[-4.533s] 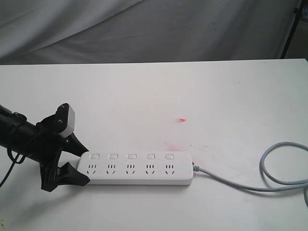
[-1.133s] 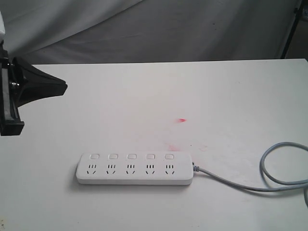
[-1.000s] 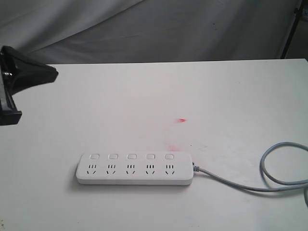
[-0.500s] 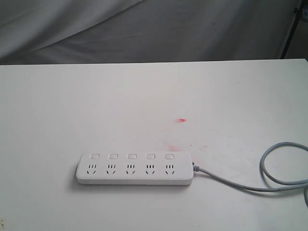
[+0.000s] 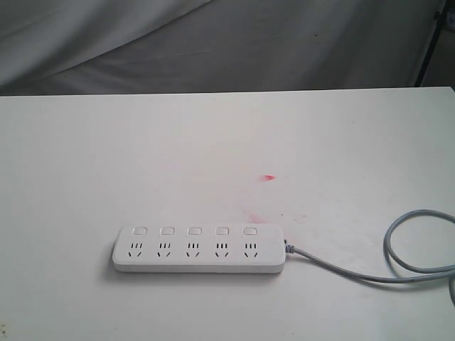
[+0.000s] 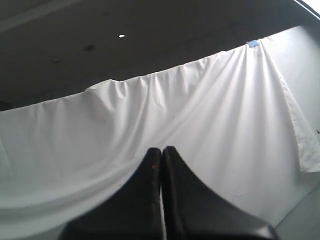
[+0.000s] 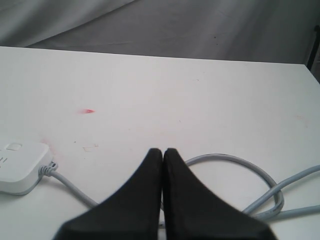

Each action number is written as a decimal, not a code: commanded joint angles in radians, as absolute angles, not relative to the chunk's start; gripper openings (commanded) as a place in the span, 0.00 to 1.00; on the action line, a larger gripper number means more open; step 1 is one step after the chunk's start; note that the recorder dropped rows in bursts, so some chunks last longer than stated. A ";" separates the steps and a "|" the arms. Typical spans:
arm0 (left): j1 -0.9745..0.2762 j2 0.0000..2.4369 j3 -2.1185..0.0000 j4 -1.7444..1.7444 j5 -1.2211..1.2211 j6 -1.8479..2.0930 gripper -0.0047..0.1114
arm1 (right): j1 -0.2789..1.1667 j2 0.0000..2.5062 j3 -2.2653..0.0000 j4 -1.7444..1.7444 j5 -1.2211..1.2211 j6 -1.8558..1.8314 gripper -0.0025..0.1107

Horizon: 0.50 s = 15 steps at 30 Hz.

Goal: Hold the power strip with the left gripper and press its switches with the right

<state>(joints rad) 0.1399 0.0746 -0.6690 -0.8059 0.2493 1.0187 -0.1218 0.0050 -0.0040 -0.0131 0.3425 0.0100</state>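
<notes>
Left pincer (image 6: 161,149) withdrawn from power strip (image 5: 199,250), closed, empty | right pincer (image 7: 162,150) closed, empty, above cable (image 7: 70,185) beside power strip

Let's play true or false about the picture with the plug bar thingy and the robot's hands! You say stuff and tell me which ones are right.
1. The power strip lies flat on the white table. True.
2. The left hand is gripping the power strip. False: it is shut on nothing and points at a white cloth.
3. The strip has five switches in a row. True.
4. The right hand is wide open. False: its fingers are shut together, over the table near the grey cable.
5. In the exterior view, the grey cable leaves the strip's left end. False: it leaves the right end.
</notes>
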 commanded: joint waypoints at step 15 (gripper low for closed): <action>0.140 0.000 -0.507 -0.798 0.074 0.994 0.05 | -0.129 0.000 0.000 -0.009 0.339 0.009 0.02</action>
<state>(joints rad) 0.1399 0.0032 -0.5152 -0.8020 0.0835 1.0045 -0.1218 0.0050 -0.0040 -0.0131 0.3425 0.0100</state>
